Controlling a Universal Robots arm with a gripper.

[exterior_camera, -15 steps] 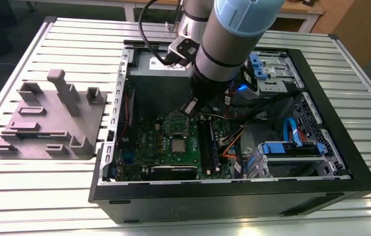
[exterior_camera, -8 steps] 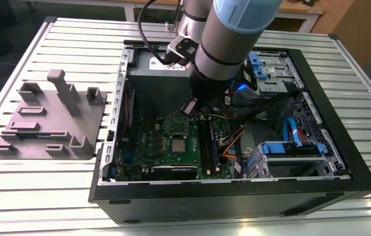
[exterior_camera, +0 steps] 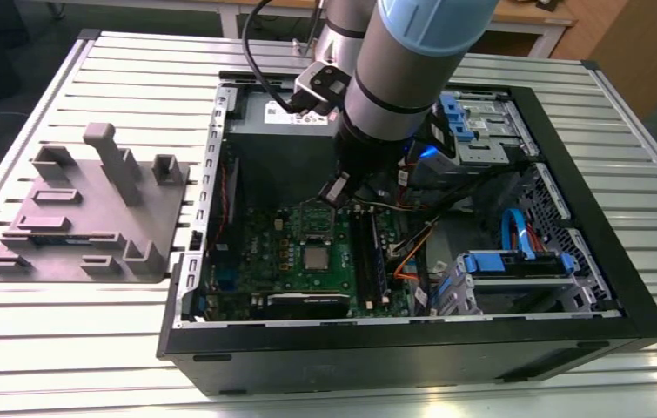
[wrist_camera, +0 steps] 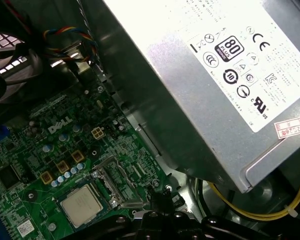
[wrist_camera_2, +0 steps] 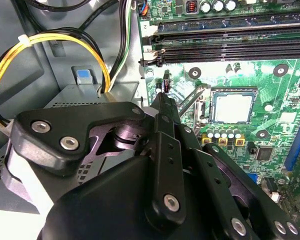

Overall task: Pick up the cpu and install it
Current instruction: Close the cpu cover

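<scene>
The cpu is lying flat in its socket on the motherboard, inside the open case sitting on the bench. The hand is hovering above the board, just beside the socket on the power supply side, so the cpu is lying a short way off from the fingertips, not beneath them. The fingers are looking pressed together with nothing between them, though the tips are hard to read. In the first wrist view the cpu is seated square within the socket frame; being square, it is offering no long axis.
</scene>
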